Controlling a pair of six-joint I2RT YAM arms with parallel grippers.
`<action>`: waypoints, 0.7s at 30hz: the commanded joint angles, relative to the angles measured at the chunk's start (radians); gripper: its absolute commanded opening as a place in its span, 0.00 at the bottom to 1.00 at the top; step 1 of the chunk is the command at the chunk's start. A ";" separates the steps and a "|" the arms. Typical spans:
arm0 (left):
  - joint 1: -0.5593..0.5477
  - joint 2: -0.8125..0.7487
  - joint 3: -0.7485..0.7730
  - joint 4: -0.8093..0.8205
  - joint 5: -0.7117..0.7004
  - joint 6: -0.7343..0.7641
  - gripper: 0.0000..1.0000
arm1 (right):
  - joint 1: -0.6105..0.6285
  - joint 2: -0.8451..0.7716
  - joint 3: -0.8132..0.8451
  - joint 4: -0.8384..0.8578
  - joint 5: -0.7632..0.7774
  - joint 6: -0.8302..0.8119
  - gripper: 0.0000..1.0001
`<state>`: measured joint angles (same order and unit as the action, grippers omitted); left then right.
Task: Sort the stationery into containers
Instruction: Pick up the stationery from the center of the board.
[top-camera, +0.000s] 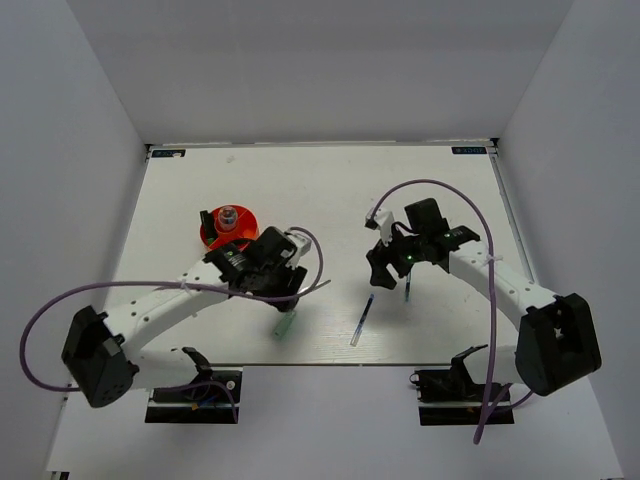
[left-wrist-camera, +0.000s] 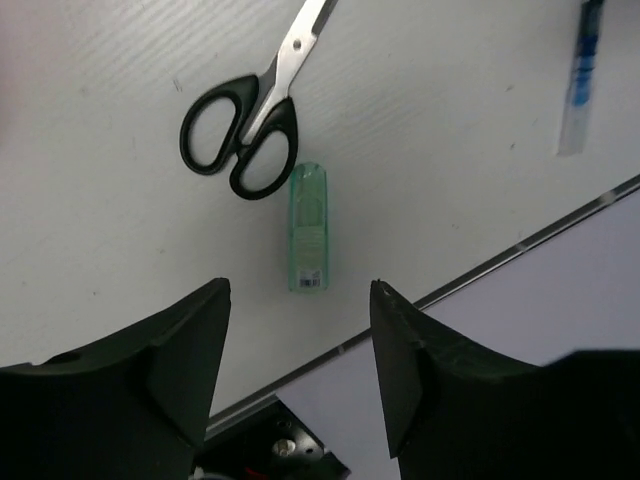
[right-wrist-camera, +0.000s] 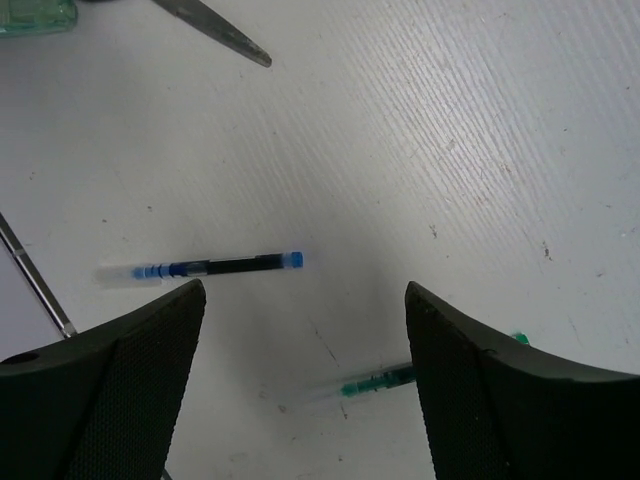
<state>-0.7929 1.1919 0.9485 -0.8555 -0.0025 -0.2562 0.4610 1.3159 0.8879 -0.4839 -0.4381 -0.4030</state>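
White table (top-camera: 440, 190) fills the overhead view, with your two arms reaching in from the near edge. The orange-red cup (top-camera: 228, 232) sits left of centre; something small stands inside it, too blurred to name. Your left gripper (top-camera: 275, 280) hangs just on the near side of the cup, above the pale green tube (top-camera: 286, 325), which lies close to the table's front edge. Your right gripper (top-camera: 392, 268) hovers right of centre, and the blue pen (top-camera: 361, 320) lies between it and the front edge. From your left wrist, the two black fingers (left-wrist-camera: 190, 350) stand wide apart and hold nothing. The tube lies flat in line with the gap between them, its far end just beside the handles of the black-handled scissors (left-wrist-camera: 272, 95); you cannot tell whether they touch. From your right wrist, the fingers (right-wrist-camera: 510, 400) are spread wide and empty above the table. The blue pen lies beyond the finger on the left of that view, and the green pen (right-wrist-camera: 385, 380) is partly hidden behind the other. The scissors' blade tip and a corner of the tube show at the top left.
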 joint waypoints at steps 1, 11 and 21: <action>-0.025 0.094 0.071 -0.025 -0.085 -0.003 0.69 | -0.021 0.008 0.034 -0.021 -0.036 -0.014 0.82; -0.034 0.354 0.427 -0.060 -0.007 -0.012 0.73 | -0.053 -0.010 0.019 -0.001 -0.051 -0.016 0.55; -0.103 0.293 0.235 -0.054 -0.094 -0.041 0.43 | -0.064 -0.020 0.026 -0.026 -0.086 -0.030 0.22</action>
<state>-0.8822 1.5646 1.2869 -0.9020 -0.0528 -0.2794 0.4046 1.3235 0.8879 -0.5056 -0.4942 -0.4221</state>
